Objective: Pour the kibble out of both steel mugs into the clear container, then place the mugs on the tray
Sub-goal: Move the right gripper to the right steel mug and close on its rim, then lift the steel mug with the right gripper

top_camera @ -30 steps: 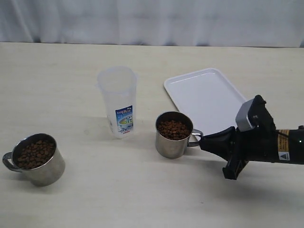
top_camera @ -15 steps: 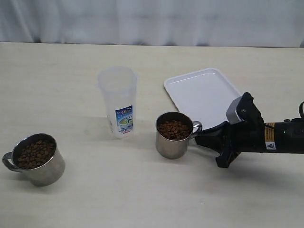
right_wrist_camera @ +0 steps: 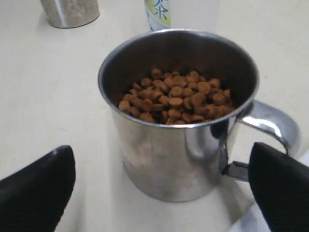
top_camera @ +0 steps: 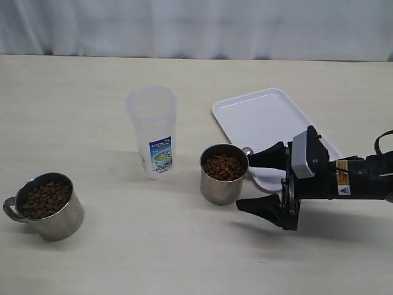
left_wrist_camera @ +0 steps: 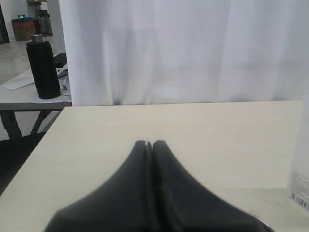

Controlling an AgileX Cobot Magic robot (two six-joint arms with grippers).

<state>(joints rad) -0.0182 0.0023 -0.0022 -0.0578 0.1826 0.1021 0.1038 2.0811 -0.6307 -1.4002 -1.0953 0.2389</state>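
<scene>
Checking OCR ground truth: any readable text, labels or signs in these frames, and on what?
Tall translucent plastic canister: blue-and-white label, print too blurred to read.
Same canister: barcode, digits unreadable.
Right arm: yellow warning sticker, too small to read.
No legible text anywhere.

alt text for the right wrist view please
A steel mug holding brown kibble stands on a pale table. The right gripper is wide open, a black finger on each side in the foreground, not gripping it. Behind are the labelled container and the second mug.
</scene>
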